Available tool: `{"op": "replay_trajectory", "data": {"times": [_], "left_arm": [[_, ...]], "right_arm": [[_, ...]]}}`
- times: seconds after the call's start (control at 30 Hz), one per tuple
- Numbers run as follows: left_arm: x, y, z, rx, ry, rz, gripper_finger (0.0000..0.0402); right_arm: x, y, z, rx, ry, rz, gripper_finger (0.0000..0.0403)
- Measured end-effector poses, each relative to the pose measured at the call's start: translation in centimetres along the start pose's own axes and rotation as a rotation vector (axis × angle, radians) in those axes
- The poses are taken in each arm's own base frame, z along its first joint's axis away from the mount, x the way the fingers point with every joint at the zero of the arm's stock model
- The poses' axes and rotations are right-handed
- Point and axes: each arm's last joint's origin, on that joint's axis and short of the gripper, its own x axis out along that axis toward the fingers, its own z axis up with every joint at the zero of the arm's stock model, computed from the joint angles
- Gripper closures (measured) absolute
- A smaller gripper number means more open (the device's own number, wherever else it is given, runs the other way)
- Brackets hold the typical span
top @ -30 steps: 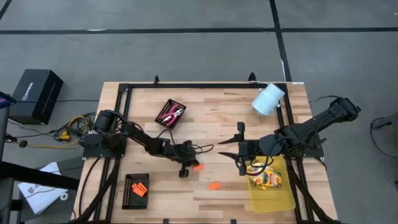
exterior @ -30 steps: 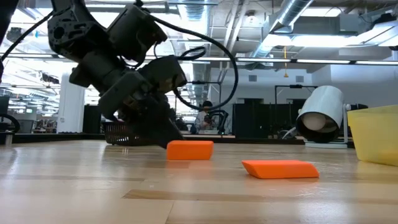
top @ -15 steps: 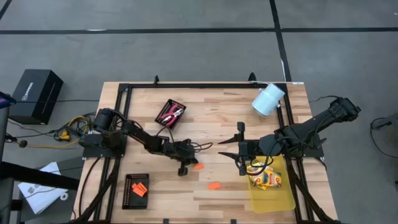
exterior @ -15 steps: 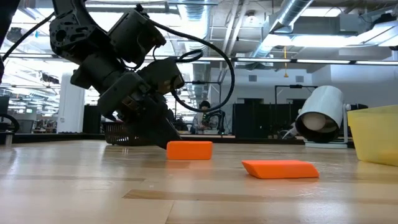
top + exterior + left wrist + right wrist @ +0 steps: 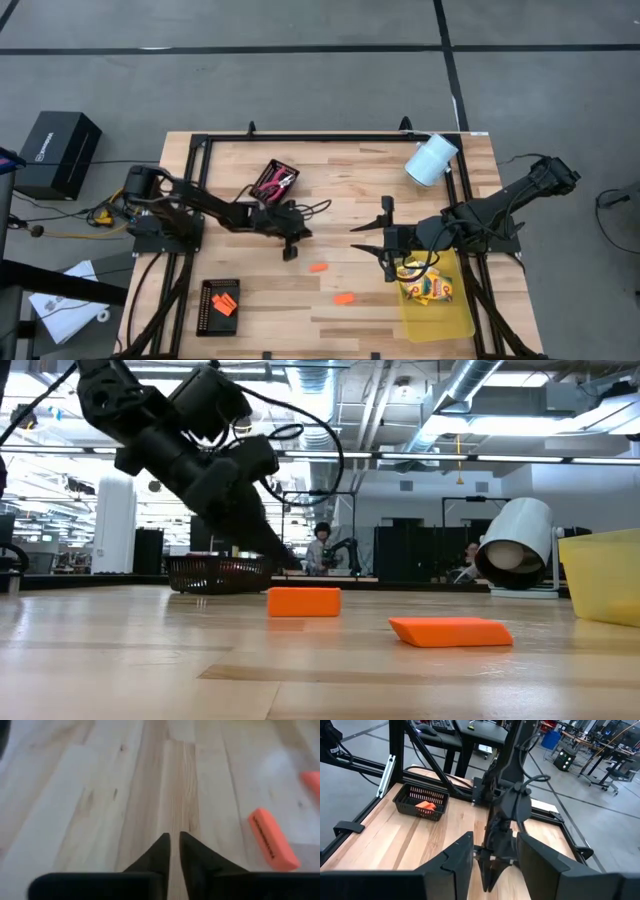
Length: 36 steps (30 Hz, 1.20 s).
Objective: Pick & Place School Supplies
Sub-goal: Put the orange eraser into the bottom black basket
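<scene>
Two orange stubby pieces lie flat on the wooden table: one (image 5: 318, 267) (image 5: 303, 601) (image 5: 272, 840) just past my left gripper, the other (image 5: 344, 298) (image 5: 450, 631) nearer the table's front edge. My left gripper (image 5: 291, 254) (image 5: 282, 560) (image 5: 175, 840) hangs shut above the table, on the left and far side of the first piece, touching nothing. My right gripper (image 5: 376, 240) (image 5: 492, 852) waits open near the yellow bin (image 5: 455, 320). Yellow crayon boxes (image 5: 427, 286) lie in that bin. Red-handled tools (image 5: 274, 181) lie in a black mesh tray.
A second black tray (image 5: 218, 305) (image 5: 421, 801) with orange pieces sits at the table's near left. A white lamp stands at the far right corner. A black frame rail (image 5: 320, 137) runs round the table. Bare wood lies between the arms.
My left gripper has risen off the table beside the orange piece and drawn back toward the far left, the arm swinging with it. The orange piece has stayed where it lay. My right arm has kept still.
</scene>
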Motion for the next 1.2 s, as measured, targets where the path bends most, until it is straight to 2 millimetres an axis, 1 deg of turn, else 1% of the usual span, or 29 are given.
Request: {"op": "replay_trajectory", "data": {"times": [0.07,0.13,0.27,0.37,0.47,0.57,0.77,1.0,1.13,1.2], "left_arm": [[-0.4,-0.1,0.4,-0.019,-0.017,-0.005,0.0345],[-0.5,-0.3,0.3,-0.048,-0.009,-0.014,0.0319],[-0.7,-1.8,0.2,-0.074,-0.009,-0.066,0.0273],[-0.7,-2.9,-0.1,-0.087,-0.001,-0.066,0.0249],[-0.9,-3.9,-0.2,-0.12,-0.011,-0.072,0.0233],[-1.1,-4.8,-0.3,-0.155,-0.013,-0.08,0.0226],[-1.5,-6.3,-0.6,-0.196,-0.022,-0.082,0.0224],[-1.6,-7.3,-0.6,-0.2,-0.037,-0.052,0.0224],[-0.4,-7.9,0.0,-0.173,-0.015,-0.047,0.0224],[0.8,-8.4,0.2,-0.144,0.01,-0.04,0.0224]], "right_arm": [[0.0,0.0,0.0,0.0,-0.002,0.0,0.0259],[0.0,0.0,0.0,0.0,-0.003,0.0,0.0258],[0.0,0.0,0.0,0.0,-0.003,0.0,0.0257],[0.0,0.0,0.0,0.0,-0.004,-0.001,0.0259],[0.0,0.0,0.1,0.001,-0.005,-0.001,0.026],[0.0,0.0,0.1,0.001,-0.006,-0.001,0.026],[0.0,0.0,0.1,0.005,-0.012,-0.002,0.0255],[0.0,0.0,0.2,0.009,-0.019,-0.003,0.0254],[0.0,0.0,0.2,0.011,-0.022,-0.003,0.0252],[0.0,0.0,0.3,0.013,-0.025,-0.003,0.0253]]}}
